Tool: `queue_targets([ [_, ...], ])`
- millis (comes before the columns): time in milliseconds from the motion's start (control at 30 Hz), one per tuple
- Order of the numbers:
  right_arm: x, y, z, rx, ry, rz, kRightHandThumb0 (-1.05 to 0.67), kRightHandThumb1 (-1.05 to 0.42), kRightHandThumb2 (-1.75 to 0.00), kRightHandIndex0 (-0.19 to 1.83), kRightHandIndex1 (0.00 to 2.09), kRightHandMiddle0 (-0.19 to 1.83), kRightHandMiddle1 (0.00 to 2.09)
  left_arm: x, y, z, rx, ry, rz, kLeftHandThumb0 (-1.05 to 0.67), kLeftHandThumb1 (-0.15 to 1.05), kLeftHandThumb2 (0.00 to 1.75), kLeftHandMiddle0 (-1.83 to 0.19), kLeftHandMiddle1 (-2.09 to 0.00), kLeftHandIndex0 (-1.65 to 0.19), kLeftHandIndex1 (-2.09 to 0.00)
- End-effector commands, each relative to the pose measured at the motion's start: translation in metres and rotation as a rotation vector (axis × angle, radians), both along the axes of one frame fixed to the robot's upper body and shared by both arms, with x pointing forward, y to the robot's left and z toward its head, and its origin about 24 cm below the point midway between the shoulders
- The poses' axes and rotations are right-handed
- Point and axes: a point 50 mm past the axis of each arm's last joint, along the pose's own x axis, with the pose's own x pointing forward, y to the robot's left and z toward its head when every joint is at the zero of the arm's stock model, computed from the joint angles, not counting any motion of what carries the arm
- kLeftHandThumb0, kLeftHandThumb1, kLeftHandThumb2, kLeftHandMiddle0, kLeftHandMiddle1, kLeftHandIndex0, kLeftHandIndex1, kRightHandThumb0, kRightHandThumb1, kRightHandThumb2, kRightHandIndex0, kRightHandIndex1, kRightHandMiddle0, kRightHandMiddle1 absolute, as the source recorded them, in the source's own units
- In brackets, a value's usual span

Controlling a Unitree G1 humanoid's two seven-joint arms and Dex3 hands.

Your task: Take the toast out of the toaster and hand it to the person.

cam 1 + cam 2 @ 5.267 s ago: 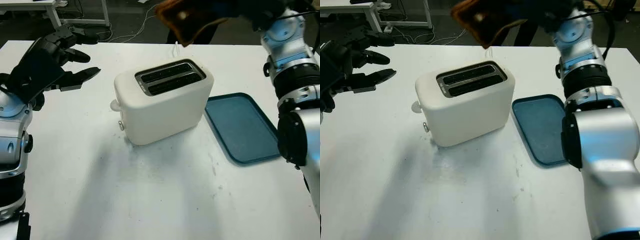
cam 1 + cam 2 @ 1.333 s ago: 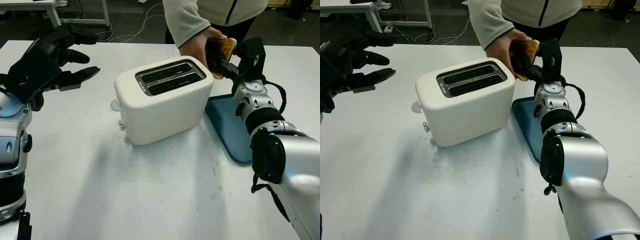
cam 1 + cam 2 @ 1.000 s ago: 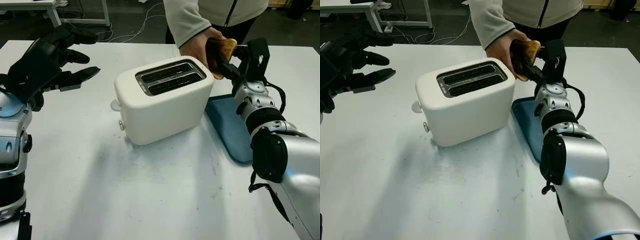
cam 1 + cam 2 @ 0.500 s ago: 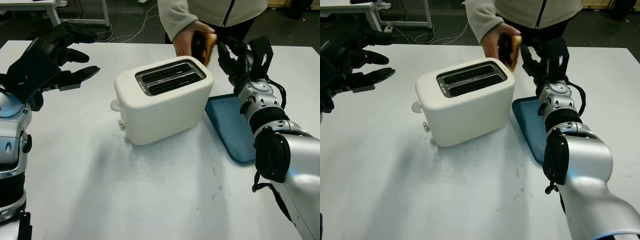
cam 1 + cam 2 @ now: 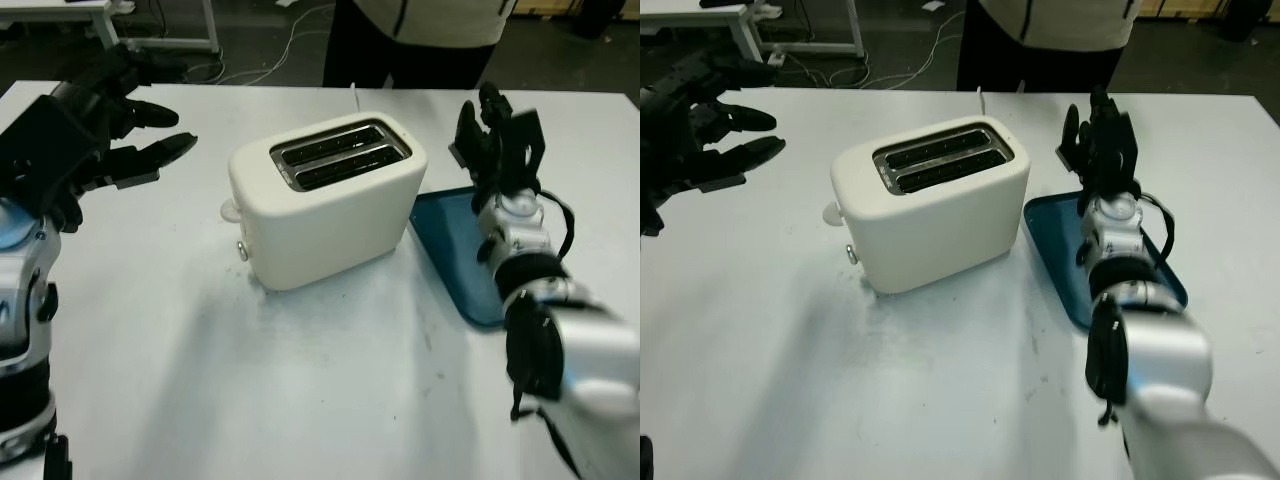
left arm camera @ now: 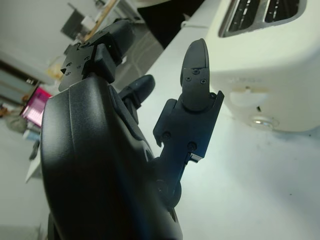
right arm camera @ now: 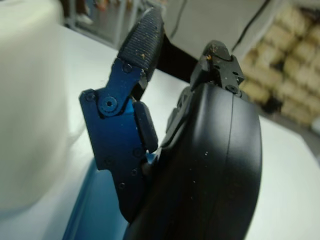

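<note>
Toaster [image 5: 325, 200]: white, two slots on top, both slots dark with no bread standing up out of them; it sits mid-table, a lever knob on its left end.
Toast: half a second ago a person's hand held it just above the toaster's far right corner, beside the robot's right hand; now it has gone from the table area, and so has that hand.
Right hand [image 5: 497, 148]: raised over the far end of the blue tray, to the right of the toaster, open and holding nothing. A second ago its fingers were on the toast together with the person's hand; now it has let go and drawn back to the right, apart from the toaster.
Left hand [image 5: 75, 140]: held up over the far left of the table, open, nothing in it, well apart from the toaster; same pose and place as in all earlier frames.
Blue tray [image 5: 462, 260]: flat on the table just right of the toaster, unmoved, with the right forearm over its right side.
Person [image 5: 425, 35]: stands at the far edge of the table behind the toaster, light top and dark trousers; the arm that reached over the table earlier is withdrawn.
Table [image 5: 250, 380]: white, with faint scuffs near the toaster's front.
</note>
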Motion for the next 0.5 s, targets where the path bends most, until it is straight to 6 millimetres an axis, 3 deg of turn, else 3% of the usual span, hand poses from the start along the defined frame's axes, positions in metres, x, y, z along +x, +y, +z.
queue_targets([
  [0,-0.019,0.004,-0.005,-0.001,-0.068,0.040,-0.83,-0.92,-0.82,0.09,0.04,0.10,0.04,-0.009,-0.001,-0.005,-0.044,-0.033,0.022,-0.30,0.80,0.51,0.00,-1.06,-0.02,-0.86],
  [200,-0.075,0.028,-0.019,0.006,-0.097,0.118,-0.87,-0.92,-0.76,0.13,0.04,0.14,0.04,-0.033,-0.019,-0.035,-0.177,-0.085,0.038,-0.34,0.74,0.77,0.00,-0.90,0.00,-0.73],
  [467,-0.121,0.047,-0.029,0.091,-0.010,0.143,-0.90,-0.92,-0.72,0.10,0.02,0.15,0.02,-0.052,-0.037,-0.074,-0.206,-0.066,0.084,-0.32,0.84,0.69,0.00,-0.66,0.00,-0.50],
])
